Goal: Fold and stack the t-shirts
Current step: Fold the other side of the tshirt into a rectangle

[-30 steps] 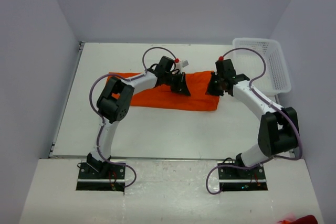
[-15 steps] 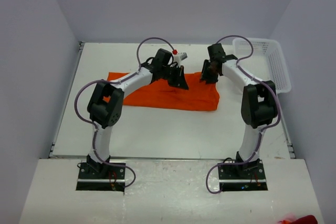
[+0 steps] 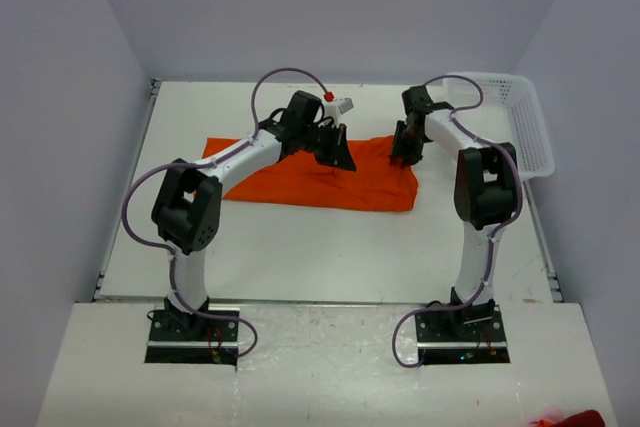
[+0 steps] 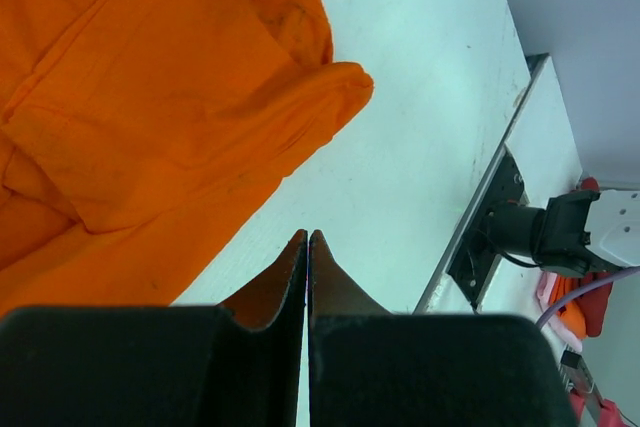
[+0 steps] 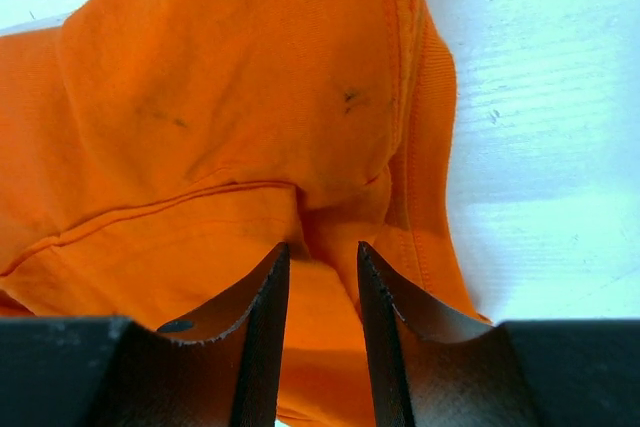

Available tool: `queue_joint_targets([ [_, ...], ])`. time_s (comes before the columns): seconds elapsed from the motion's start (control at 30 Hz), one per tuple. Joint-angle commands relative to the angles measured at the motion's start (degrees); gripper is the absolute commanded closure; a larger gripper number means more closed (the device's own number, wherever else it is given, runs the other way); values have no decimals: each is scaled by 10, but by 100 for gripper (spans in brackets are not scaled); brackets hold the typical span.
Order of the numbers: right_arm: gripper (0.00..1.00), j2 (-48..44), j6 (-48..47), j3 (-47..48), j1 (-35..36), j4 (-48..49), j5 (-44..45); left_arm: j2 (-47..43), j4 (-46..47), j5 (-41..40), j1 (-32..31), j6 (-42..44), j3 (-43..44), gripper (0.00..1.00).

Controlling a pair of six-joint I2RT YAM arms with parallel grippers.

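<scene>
White tabletop [image 3: 300, 247] is carrying a plain orange cloth t-shirt [image 3: 300, 185], lying wrinkled mid-table, near a white plastic basket [image 3: 522, 125]. Left fingers [image 4: 268, 295] are shut, empty, well above it; right fingers [image 5: 258, 299] are standing slightly apart over it.

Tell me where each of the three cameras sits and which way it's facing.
Top external: above and behind the bases, looking down on the table; the left arm and right arm show whole.
Left wrist: on the left arm, looking past the shut left gripper across the t-shirt's edge.
Right wrist: on the right arm, looking down past the slightly parted right gripper at cloth.
Shared: all three see the orange t-shirt.
</scene>
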Motion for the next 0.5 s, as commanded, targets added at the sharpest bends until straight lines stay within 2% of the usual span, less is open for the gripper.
queue_joint_targets([
  [0.0,66,9,-12,35,0,-9,-20,-36,2,20,3,13,1,100],
  [0.23,68,25,-12,53,0,-12,-35,-36,4,25,6,14,-1,100],
  [0.4,73,33,-13,71,0,-16,-51,-36,7,30,7,12,-5,100],
  [0.47,78,37,-13,79,1,-19,-54,-38,7,30,7,12,-6,100],
])
